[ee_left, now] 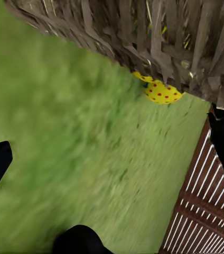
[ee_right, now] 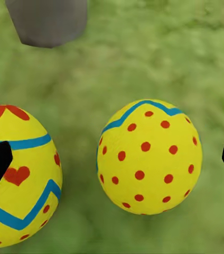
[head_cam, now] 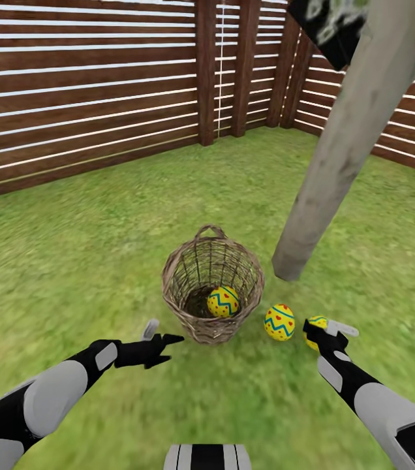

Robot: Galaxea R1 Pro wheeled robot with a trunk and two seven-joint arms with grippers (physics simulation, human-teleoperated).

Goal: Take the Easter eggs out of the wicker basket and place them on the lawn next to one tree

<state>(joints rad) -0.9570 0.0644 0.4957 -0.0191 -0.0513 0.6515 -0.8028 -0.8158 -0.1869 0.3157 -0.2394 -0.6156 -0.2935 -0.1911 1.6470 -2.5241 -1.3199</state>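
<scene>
The wicker basket (head_cam: 188,303) stands on the lawn (head_cam: 70,261) with one blue-zigzag Easter egg (head_cam: 223,301) inside. A second zigzag egg (head_cam: 279,322) (ee_right: 17,180) lies on the grass just right of it. Beside that lies the red-dotted egg (head_cam: 316,323) (ee_right: 149,159) (ee_left: 162,92). My right gripper (head_cam: 325,334) (ee_right: 113,161) hangs open over the dotted egg, its fingers wide and clear of it. The tree's trunk (head_cam: 338,150) (ee_right: 48,21) rises just behind these two eggs. Left of the basket (ee_left: 143,37), low over the grass, my left gripper (head_cam: 160,339) (ee_left: 112,159) is open and empty.
A dark brown slat fence (head_cam: 83,85) (ee_left: 196,211) closes the garden at the back and right, with a corner post (head_cam: 206,72). Open grass lies to the left and in front of the basket.
</scene>
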